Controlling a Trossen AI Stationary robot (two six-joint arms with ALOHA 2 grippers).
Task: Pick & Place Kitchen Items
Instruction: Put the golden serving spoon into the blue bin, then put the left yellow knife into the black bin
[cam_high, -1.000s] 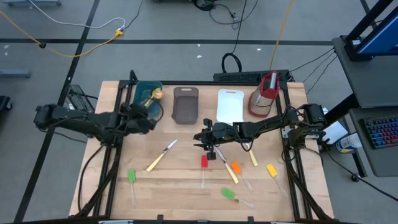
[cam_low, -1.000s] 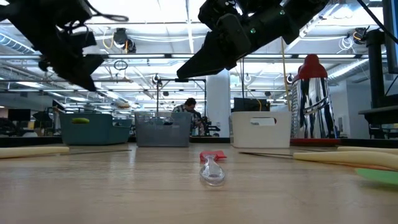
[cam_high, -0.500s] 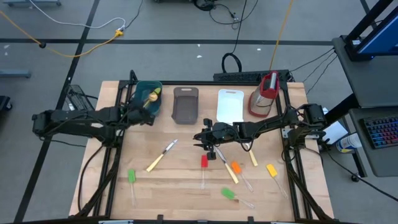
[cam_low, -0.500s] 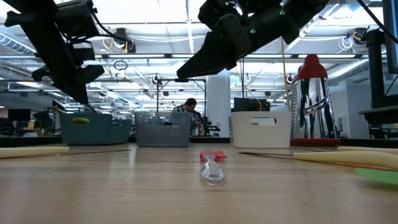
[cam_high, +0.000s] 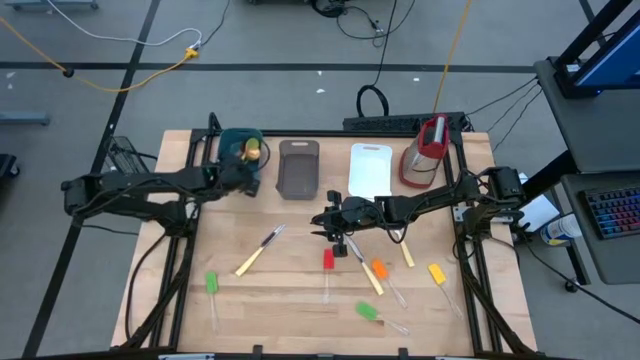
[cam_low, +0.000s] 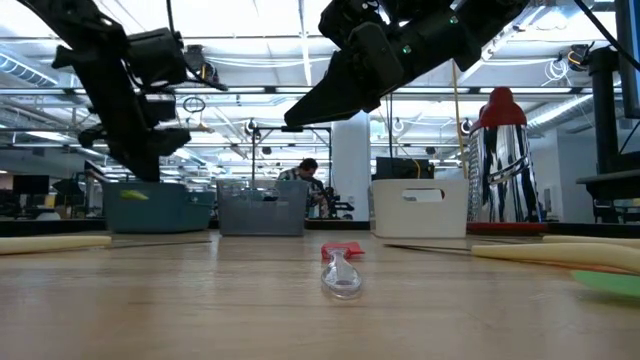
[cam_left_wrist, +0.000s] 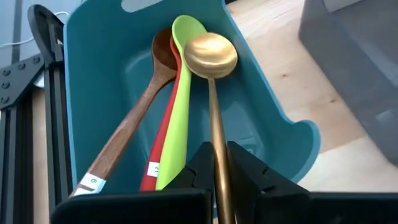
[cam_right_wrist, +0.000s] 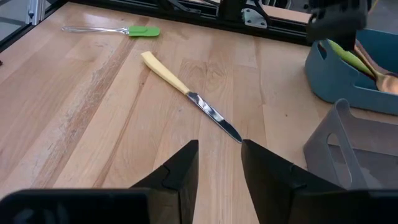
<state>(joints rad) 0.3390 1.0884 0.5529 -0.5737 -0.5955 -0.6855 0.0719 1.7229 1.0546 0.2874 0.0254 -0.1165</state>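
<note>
Your left end effector (cam_left_wrist: 219, 180) is clamped on the gold spoon (cam_left_wrist: 212, 81) handle, directly over the teal tub (cam_high: 238, 150) at the back-left of the bench (cam_high: 300, 300). The spoon's bowl rests on top of the green silicone spoon (cam_left_wrist: 180, 106), with the red silicone spoon (cam_left_wrist: 160, 155) and wooden spoon (cam_left_wrist: 134, 124) beside it, all inside the tub.

Your right end effector (cam_right_wrist: 219, 163) hovers mid-bench with its fingers apart, holding nothing. In the right wrist view a pale-handled knife (cam_right_wrist: 189, 95) lies flat on the wood ahead of it, and a green-headed spatula (cam_right_wrist: 115, 30) sits farther off.

Loose items on the bench:
- red-headed spatula (cam_high: 327, 268) just below the right end effector
- a second pale-handled knife (cam_high: 364, 268) and an orange-headed spatula (cam_high: 384, 276) side by side close by; whether they touch, I can't tell from above
- yellow-headed spatula (cam_high: 440, 280) toward the right
- another green-headed spatula (cam_high: 376, 316) near the front edge

Grey tub (cam_high: 298, 168), white tub (cam_high: 370, 170) and red-and-silver box grater stand in a row along the back.
</note>
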